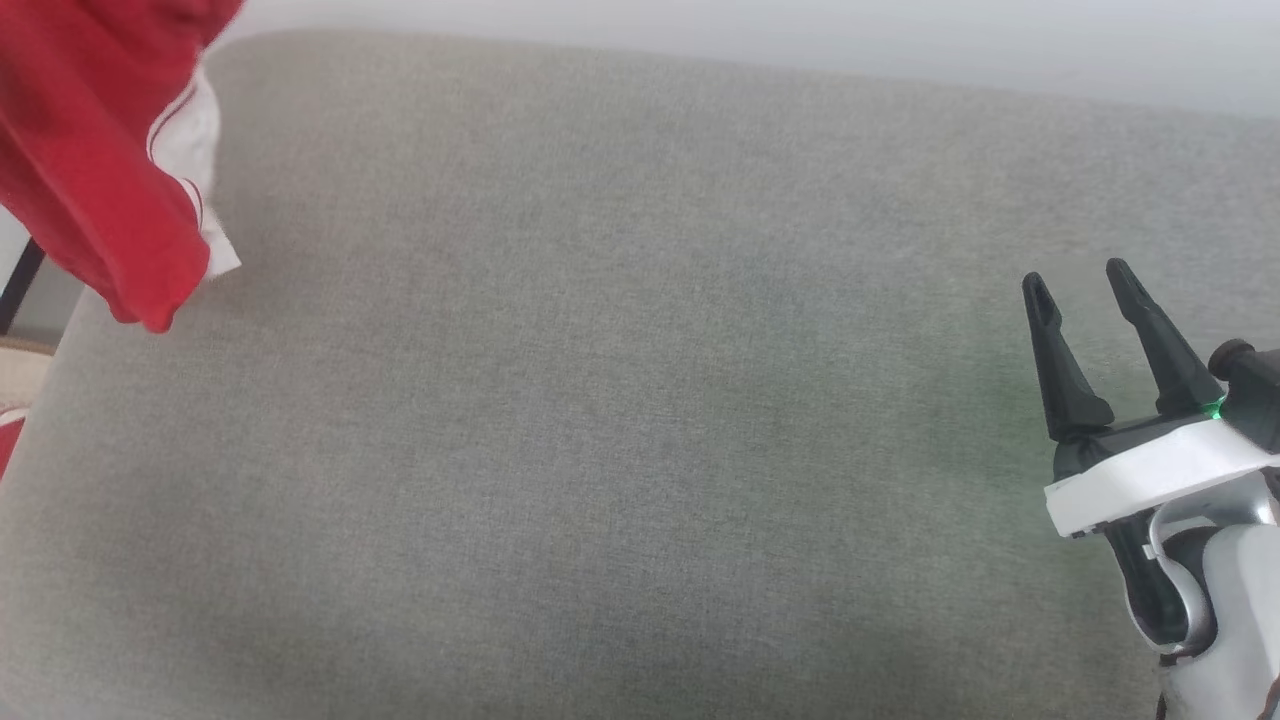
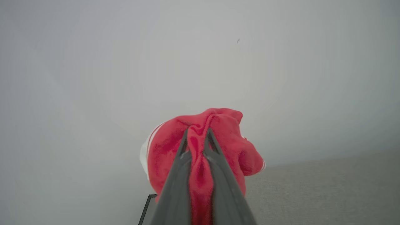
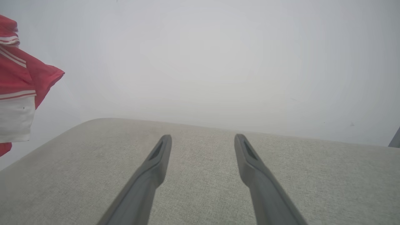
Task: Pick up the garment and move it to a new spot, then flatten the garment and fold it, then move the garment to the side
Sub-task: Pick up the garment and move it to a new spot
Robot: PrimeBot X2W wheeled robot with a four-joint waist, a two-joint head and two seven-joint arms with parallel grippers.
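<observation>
Left gripper [image 2: 197, 131] jaws pinch a red fold of the garment [image 2: 168, 150], which hangs at 10 o'clock in the head view (white sleeve trailing) by a corner of the grey cushion [image 1: 600, 400]. Right gripper [image 1: 1078, 278] at 4 o'clock, jaws spread.

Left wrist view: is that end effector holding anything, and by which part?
The left end effector pinches the garment by a bunched fold of red fabric; which part of the shirt cannot be told.
</observation>
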